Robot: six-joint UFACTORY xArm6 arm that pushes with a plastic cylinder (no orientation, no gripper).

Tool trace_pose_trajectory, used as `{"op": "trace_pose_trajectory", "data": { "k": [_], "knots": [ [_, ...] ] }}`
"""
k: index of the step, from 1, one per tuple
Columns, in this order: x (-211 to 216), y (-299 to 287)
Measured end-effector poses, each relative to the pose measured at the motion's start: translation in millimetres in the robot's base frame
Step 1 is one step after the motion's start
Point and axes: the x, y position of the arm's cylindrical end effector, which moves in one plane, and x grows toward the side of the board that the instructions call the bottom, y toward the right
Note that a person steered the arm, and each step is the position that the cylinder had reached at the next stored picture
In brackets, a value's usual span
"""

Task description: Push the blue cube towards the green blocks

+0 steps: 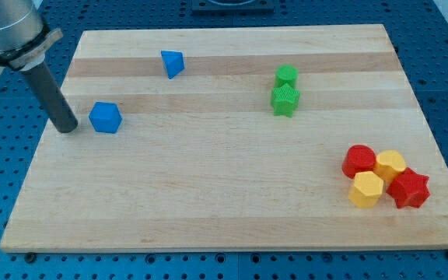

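No text, label, brand, number or sign can be read on anything here.

My tip (67, 127) sits just left of the blue cube (105, 117), green blocks (285, 92) far right.

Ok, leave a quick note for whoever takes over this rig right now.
My tip rests on the board just to the view's left of the blue cube, close but contact unclear.
The green blocks sit together toward the view's upper right, far from the cube.
Done: tip lined up behind the cube.
Left: push it rightward across the board to the greens.
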Motion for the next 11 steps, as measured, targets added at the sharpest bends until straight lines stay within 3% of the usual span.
{"op": "trace_pose_trajectory", "data": {
  "k": [6, 11],
  "knots": [
    [-5.8, 125.8],
    [-39.4, 191.3]
  ]
}}
